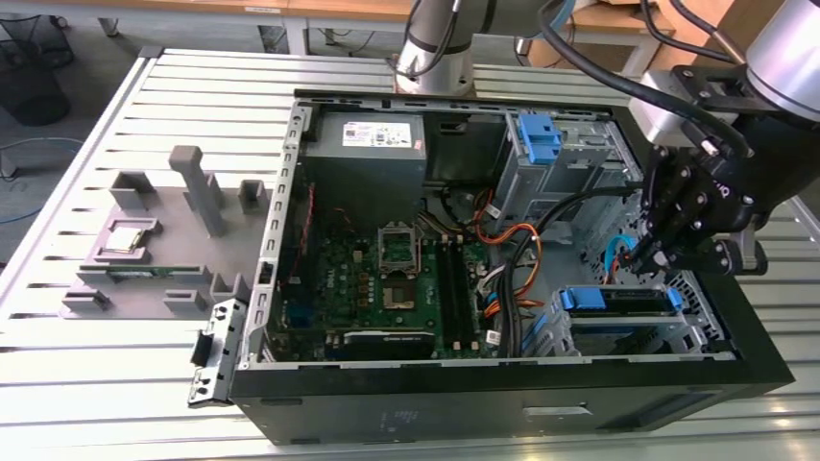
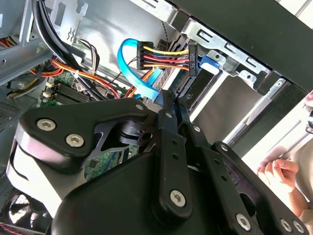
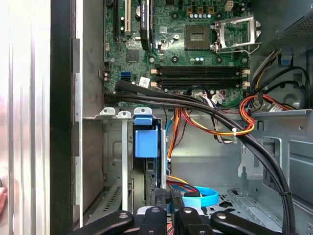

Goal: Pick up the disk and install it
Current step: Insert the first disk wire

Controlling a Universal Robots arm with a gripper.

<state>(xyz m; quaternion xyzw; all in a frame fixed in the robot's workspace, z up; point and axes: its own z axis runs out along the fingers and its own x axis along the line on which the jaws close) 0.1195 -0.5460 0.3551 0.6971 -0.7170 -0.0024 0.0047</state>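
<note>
Flat black disk in a blue plastic rail bracket sits in the grey metal drive cage at the near right of the open black computer case. Just beyond, the black gripper hangs clenched, nothing visibly between its fingers. Seating it well likely calls for a square push, clear of the blue flat cable.

black cables cross the case beside the drive cage; the motherboard lies partly covered.
</note>
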